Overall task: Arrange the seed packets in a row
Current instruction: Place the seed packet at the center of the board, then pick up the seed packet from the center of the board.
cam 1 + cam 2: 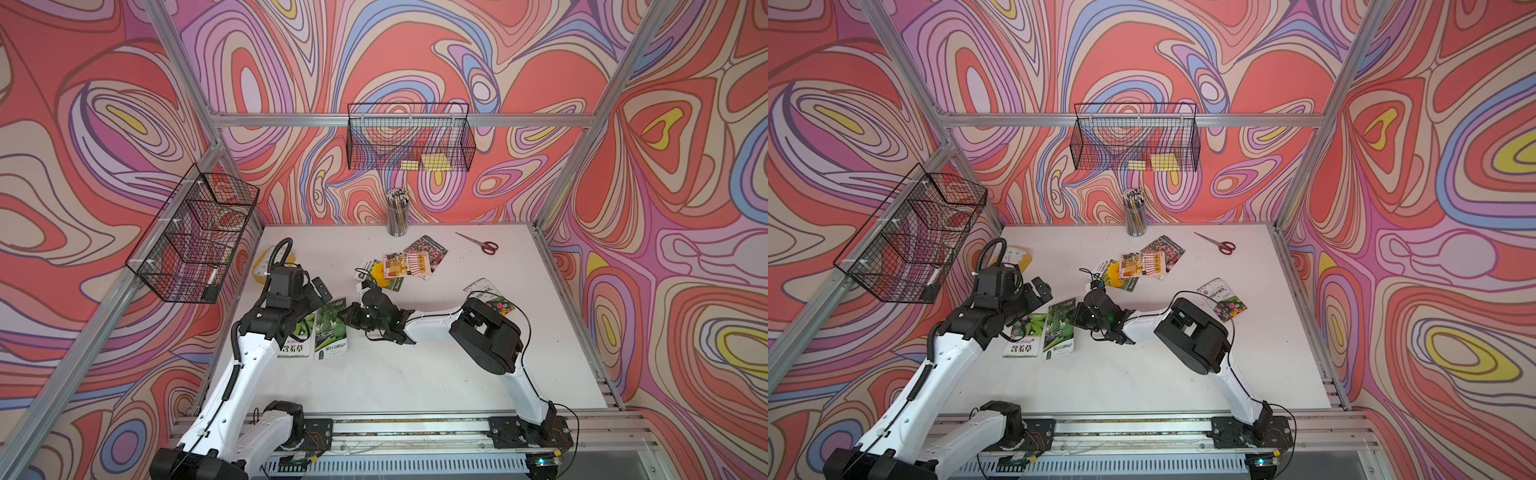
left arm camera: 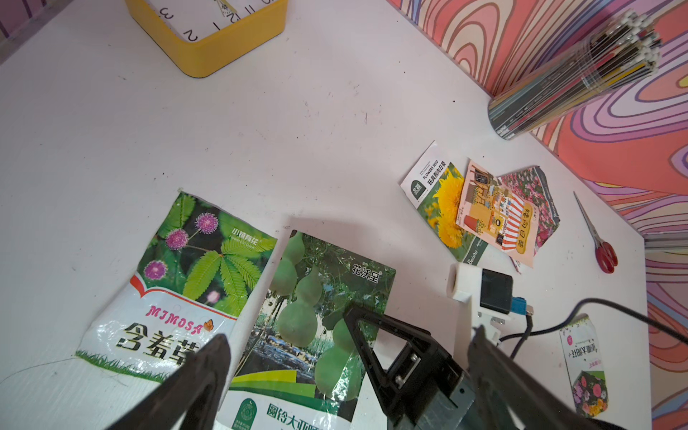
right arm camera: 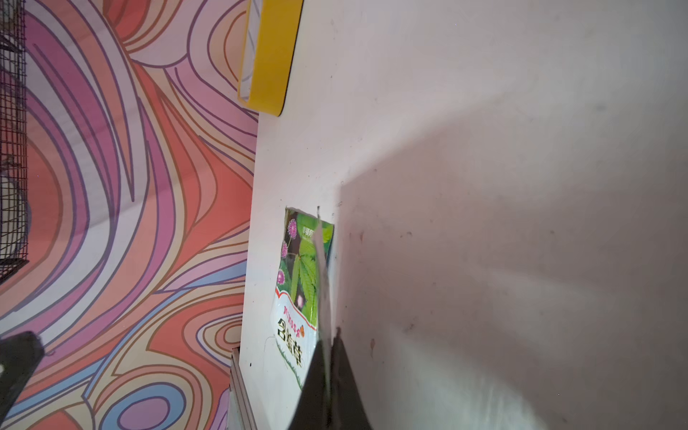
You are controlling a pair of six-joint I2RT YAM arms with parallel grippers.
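Far left and robot-side of the pen cup (image 1: 397, 214): left gripper (image 1: 316, 297), spread wide, empty, over the mimosa packet (image 1: 296, 338), lying flat. Slightly nearer the cup: gourd packet (image 1: 331, 332), one long edge pinched in the closed right gripper (image 1: 347, 316). Just robot-side of the cup: overlapping sunflower packet (image 1: 379, 275), shopfront packet (image 1: 409, 266), flower-field packet (image 1: 430, 247). Right of the cup, robot-side: mixed-flower packet (image 1: 486, 291), partly under the right arm (image 1: 432, 322).

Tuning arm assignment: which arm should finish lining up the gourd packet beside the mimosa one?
Right, likely: the right gripper is shut on the gourd packet, beside the mimosa packet. The left gripper hangs open and empty above them.
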